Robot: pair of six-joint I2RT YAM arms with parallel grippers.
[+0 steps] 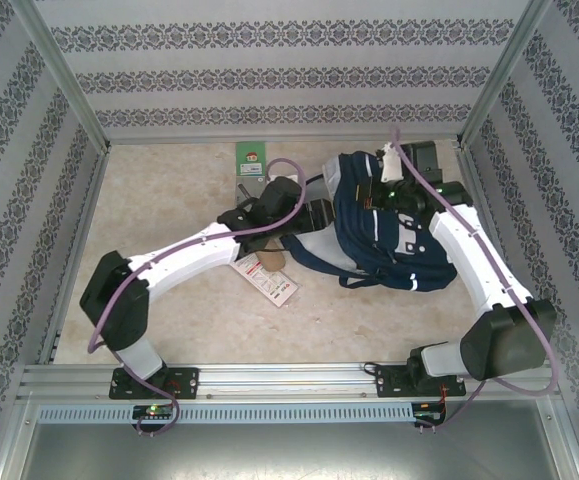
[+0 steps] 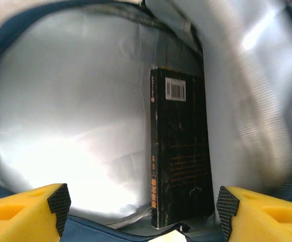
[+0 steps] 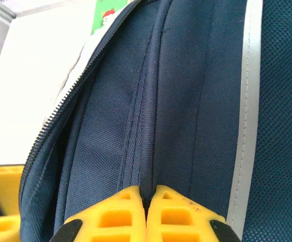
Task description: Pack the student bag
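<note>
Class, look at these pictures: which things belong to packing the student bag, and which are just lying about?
Job in hand:
student bag
black book, standing inside it
left gripper, open at its mouth
right gripper, shut on its fabric

Lying about:
green card, farthest back
white-and-red packet, left of the bag in the top view

- book [image 2: 181, 151] inside backpack [image 2: 75, 126]: white barcode [image 2: 175, 89] on cover, digits unreadable; yellow spine lettering blurred
- green card [image 1: 253, 155] left of backpack: small picture, no legible words
</note>
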